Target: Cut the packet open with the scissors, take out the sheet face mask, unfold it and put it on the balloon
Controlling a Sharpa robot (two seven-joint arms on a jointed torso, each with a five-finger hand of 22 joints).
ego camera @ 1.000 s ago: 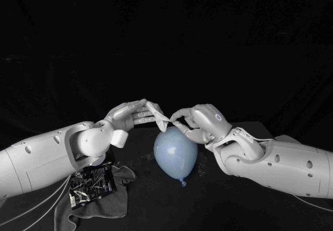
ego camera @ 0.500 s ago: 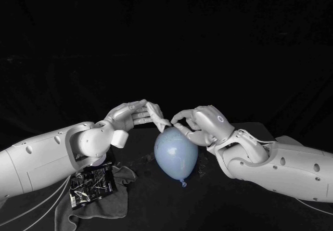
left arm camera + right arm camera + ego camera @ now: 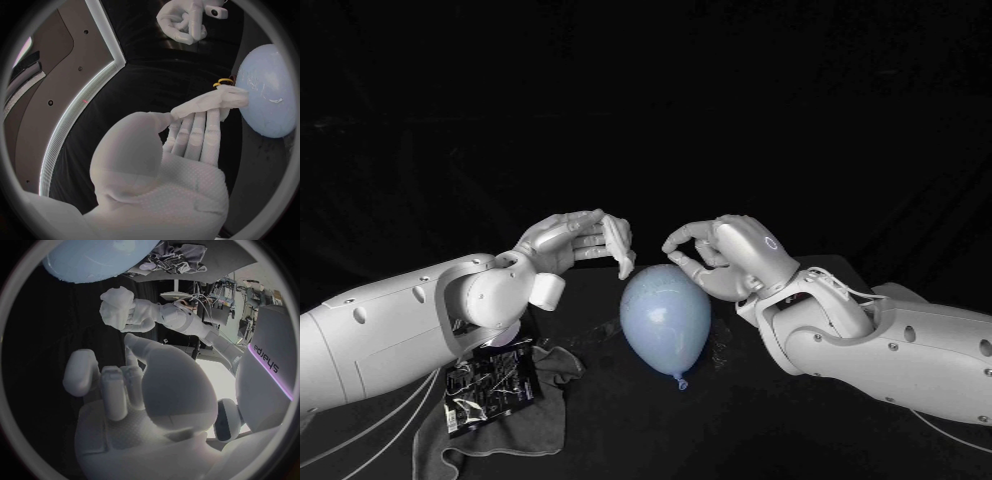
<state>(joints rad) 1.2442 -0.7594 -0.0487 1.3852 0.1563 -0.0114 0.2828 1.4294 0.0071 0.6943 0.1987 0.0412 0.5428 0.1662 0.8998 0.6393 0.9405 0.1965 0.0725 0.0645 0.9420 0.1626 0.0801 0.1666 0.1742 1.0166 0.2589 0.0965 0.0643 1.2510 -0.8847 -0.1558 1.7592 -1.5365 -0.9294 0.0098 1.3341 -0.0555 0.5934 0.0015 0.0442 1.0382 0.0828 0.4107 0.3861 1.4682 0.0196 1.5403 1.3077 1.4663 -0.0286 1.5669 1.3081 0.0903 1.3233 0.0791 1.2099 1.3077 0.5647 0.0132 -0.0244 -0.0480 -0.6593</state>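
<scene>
Head view: pinches folded white sheet face mask [image 3: 623,255] in left hand [image 3: 574,240], just beside pale blue oval balloon [image 3: 665,318] on black table [image 3: 776,430]; curls right hand [image 3: 726,255] inward, holding nothing.

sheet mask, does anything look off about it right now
Yes: the sheet mask is a folded, bunched strip pinched in the left hand, with its end at the upper side of the balloon rather than spread over it. The right hand is curled nearby, holding nothing.
</scene>
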